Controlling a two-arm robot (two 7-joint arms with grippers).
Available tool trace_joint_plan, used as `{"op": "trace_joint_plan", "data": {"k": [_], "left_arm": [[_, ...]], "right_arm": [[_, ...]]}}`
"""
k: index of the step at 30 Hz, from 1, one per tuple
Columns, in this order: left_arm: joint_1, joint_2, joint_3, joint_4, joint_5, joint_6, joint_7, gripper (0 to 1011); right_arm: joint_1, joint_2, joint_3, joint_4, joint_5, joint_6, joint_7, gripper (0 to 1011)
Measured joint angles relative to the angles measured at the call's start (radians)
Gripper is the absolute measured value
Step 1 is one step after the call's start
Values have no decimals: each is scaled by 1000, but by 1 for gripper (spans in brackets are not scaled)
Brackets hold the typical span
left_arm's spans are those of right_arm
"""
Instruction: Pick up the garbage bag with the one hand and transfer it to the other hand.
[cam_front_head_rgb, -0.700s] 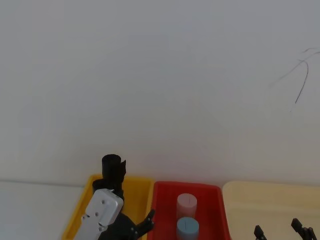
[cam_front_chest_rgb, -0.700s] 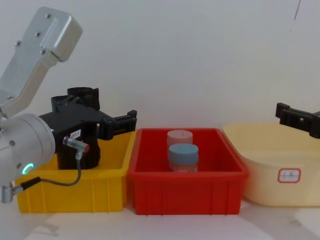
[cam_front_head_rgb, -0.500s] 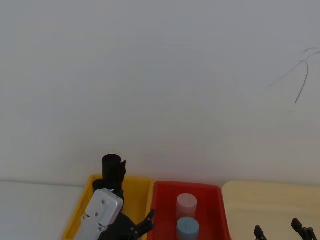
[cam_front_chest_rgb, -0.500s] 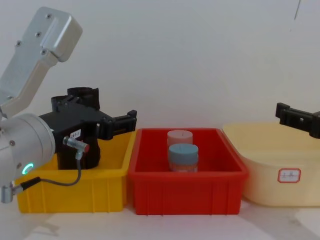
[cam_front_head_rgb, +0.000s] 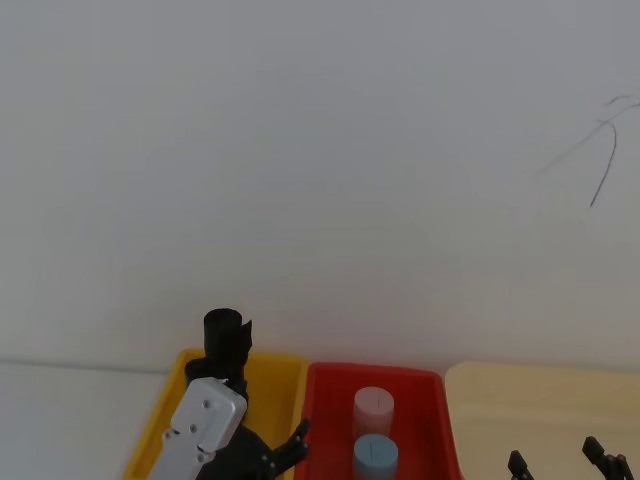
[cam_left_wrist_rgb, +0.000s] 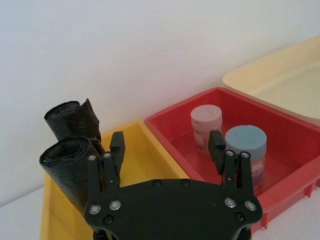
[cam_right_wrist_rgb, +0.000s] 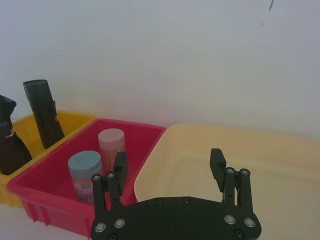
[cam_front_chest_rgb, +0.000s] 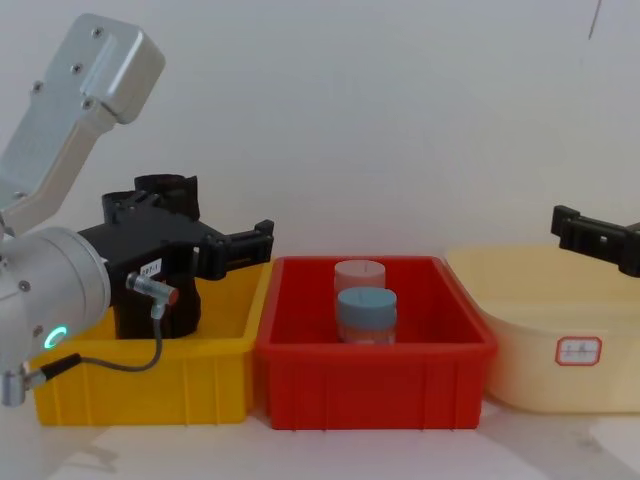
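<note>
Two black rolls stand in the yellow bin (cam_left_wrist_rgb: 145, 150). The nearer roll, the garbage bag (cam_left_wrist_rgb: 67, 167), shows at the edge of the right wrist view with a small red mark (cam_right_wrist_rgb: 9, 145). Behind it stands the second roll (cam_left_wrist_rgb: 70, 115) (cam_right_wrist_rgb: 42, 112) (cam_front_head_rgb: 225, 338). My left gripper (cam_left_wrist_rgb: 167, 150) (cam_front_chest_rgb: 240, 248), on the green-ringed wrist (cam_front_chest_rgb: 55, 337), hovers open over the yellow bin. One of its fingers (cam_left_wrist_rgb: 116, 150) is close beside the garbage bag, and nothing is between its fingers. My right gripper (cam_right_wrist_rgb: 168, 167) (cam_front_chest_rgb: 590, 235) hangs open over the cream tub (cam_right_wrist_rgb: 260, 150).
A red bin (cam_front_chest_rgb: 375, 350) sits between the yellow bin (cam_front_chest_rgb: 140, 375) and the cream tub (cam_front_chest_rgb: 560, 340). It holds a pink-lidded jar (cam_front_chest_rgb: 359, 272) and a blue-lidded jar (cam_front_chest_rgb: 366, 312). A white wall rises close behind the bins.
</note>
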Motion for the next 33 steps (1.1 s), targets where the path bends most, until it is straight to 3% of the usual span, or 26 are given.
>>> {"op": "trace_joint_plan", "data": {"k": [7,17,33], "left_arm": [[2,10,-3,-4,-4,-9,-22,1001],[44,55,-23,-43,-41,-38,-91,1001],[116,92,-80,-89,-71,-60,-106,1001]], "right_arm": [[0,0,0,0,0,0,0,1000],[0,0,0,0,0,0,0,1000],[0,0,0,0,0,0,0,1000]]}}
